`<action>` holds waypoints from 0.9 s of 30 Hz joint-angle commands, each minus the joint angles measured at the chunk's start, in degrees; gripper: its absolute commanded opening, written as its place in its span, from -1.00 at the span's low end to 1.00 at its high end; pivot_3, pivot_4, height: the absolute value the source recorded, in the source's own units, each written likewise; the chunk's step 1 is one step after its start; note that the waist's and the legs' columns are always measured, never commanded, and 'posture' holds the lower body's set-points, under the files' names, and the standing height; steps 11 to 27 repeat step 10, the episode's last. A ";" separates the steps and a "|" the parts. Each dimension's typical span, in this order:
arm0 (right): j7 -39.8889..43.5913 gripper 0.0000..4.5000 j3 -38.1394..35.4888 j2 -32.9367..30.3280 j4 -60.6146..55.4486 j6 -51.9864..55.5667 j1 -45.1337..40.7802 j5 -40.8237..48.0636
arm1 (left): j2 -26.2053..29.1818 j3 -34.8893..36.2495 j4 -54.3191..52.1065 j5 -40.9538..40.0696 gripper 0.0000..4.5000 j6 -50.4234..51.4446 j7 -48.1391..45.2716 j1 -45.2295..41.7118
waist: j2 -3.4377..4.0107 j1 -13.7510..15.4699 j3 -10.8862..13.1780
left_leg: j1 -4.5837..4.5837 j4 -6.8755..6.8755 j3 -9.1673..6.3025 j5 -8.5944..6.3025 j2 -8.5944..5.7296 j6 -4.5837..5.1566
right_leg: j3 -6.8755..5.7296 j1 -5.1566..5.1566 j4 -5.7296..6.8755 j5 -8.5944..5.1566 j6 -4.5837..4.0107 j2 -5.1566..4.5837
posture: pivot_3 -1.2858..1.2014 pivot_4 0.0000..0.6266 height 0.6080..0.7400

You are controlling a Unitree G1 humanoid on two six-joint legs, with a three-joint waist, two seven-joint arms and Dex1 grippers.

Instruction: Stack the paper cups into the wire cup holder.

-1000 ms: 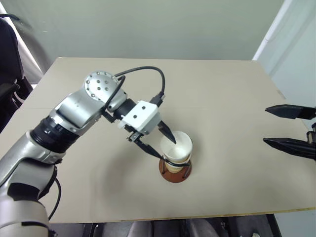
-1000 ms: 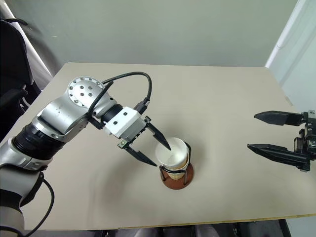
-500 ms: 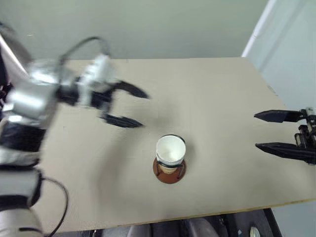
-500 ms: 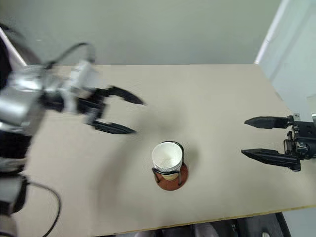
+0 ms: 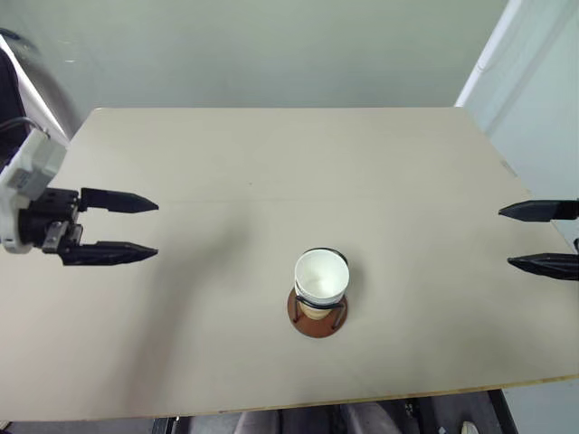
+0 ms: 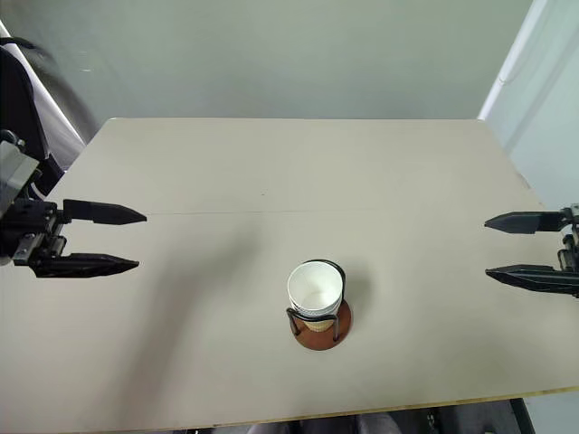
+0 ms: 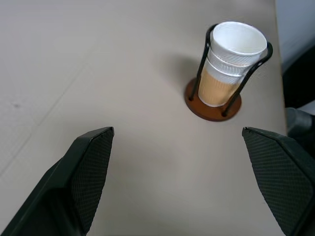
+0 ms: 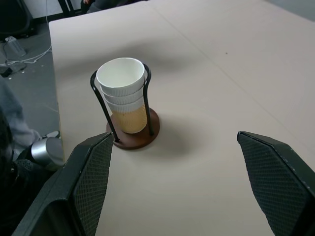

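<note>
Paper cups (image 5: 321, 276), three small tapered ones with white insides, white rims and pale yellow-tan outsides, sit nested one inside another in a single stack. The stack stands upright in the wire cup holder (image 5: 317, 316), a small round reddish-brown disc base with thin black wire loops rising around the cups. In the wrist views the lowest cup's tan wall shows between the wires, with two white rims stacked above it.

The holder rests on a broad pale beige table (image 5: 271, 163), toward the table's near edge and roughly midway between its two sides. A faint straight seam runs across the tabletop on the far side of the holder.

The left gripper (image 5: 145, 229), with two long black fingers on a white and black wrist, hangs over the table well to the left of the holder. Its fingers point toward the holder, spread wide apart with nothing between them.

The right gripper (image 6: 493, 246) hangs well to the right of the holder, by the table's right edge. Its two black fingers also point toward the holder, parted wide and empty.

Neither gripper touches the cups or the holder.
</note>
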 commanded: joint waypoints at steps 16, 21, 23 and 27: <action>0.96 0.82 2.21 0.59 0.33 -0.57 -3.55 -0.65 | -1.51 3.26 -4.76 0.03 0.99 1.67 1.53 2.59 | 0.00 -0.24 0.00 | 0.05 0.02 0.00 -0.11 0.00 -0.08 | 0.02 -0.01 0.03 -0.03 -0.07 0.01 | 0.03 -0.52 1.00; 0.96 0.82 2.21 0.59 0.33 -0.57 -3.55 -0.65 | -1.51 3.26 -4.76 0.03 0.99 1.67 1.53 2.59 | 0.00 -0.24 0.00 | 0.05 0.02 0.00 -0.11 0.00 -0.08 | 0.02 -0.01 0.03 -0.03 -0.07 0.01 | 0.03 -0.52 1.00; 0.96 0.82 2.21 0.59 0.33 -0.57 -3.55 -0.65 | -1.51 3.26 -4.76 0.03 0.99 1.67 1.53 2.59 | 0.00 -0.24 0.00 | 0.05 0.02 0.00 -0.11 0.00 -0.08 | 0.02 -0.01 0.03 -0.03 -0.07 0.01 | 0.03 -0.52 1.00; 0.96 0.82 2.21 0.59 0.33 -0.57 -3.55 -0.65 | -1.51 3.26 -4.76 0.03 0.99 1.67 1.53 2.59 | 0.00 -0.24 0.00 | 0.05 0.02 0.00 -0.11 0.00 -0.08 | 0.02 -0.01 0.03 -0.03 -0.07 0.01 | 0.03 -0.52 1.00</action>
